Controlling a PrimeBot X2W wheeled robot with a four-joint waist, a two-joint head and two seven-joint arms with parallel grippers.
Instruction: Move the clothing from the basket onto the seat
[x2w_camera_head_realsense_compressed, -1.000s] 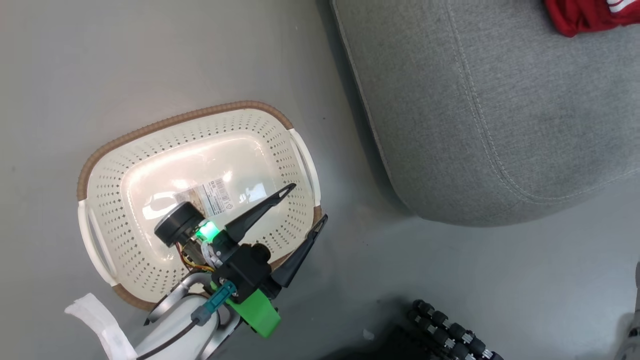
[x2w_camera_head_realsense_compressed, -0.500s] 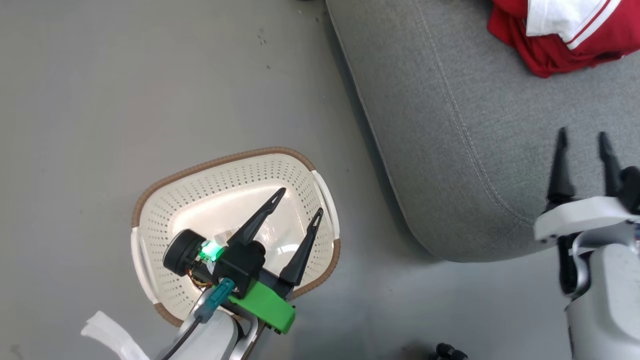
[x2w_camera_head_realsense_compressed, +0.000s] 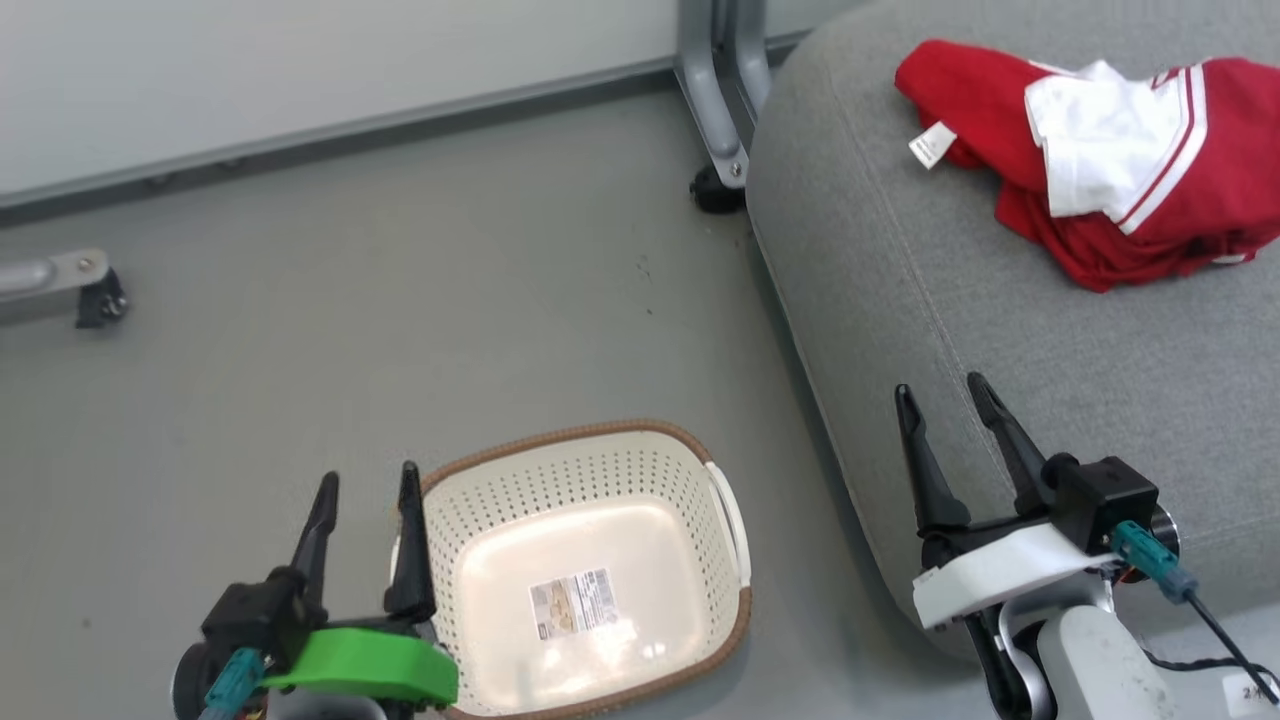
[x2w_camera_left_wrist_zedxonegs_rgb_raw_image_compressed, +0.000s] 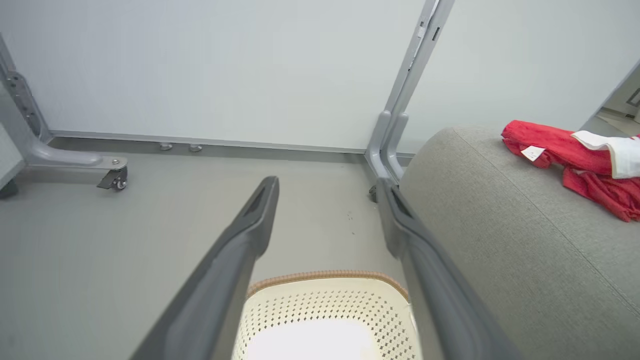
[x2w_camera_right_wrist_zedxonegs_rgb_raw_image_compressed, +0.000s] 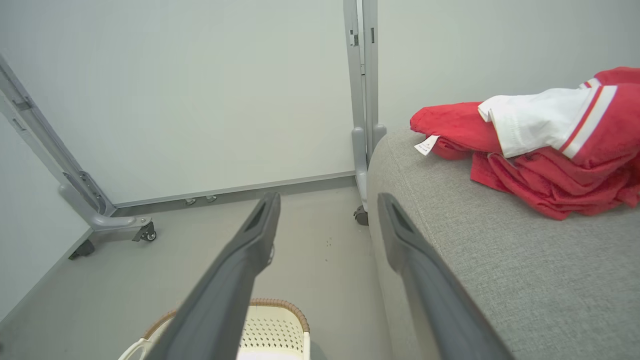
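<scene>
paper sticker (x2w_camera_head_realsense_compressed: 572, 603), floor of the basket (x2w_camera_head_realsense_compressed: 560, 470): we see printed lines, none legible.
white tag (x2w_camera_head_realsense_compressed: 932, 145), on the clothing (x2w_camera_head_realsense_compressed: 1220, 170): we see faint marks, too small to read.
legible text: we find none.

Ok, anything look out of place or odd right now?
Nothing stands out. The clothing lies in a crumpled heap on the seat. The basket stands upright on the floor, holding just its sticker. The left pincer and right pincer are open, holding nothing.
</scene>
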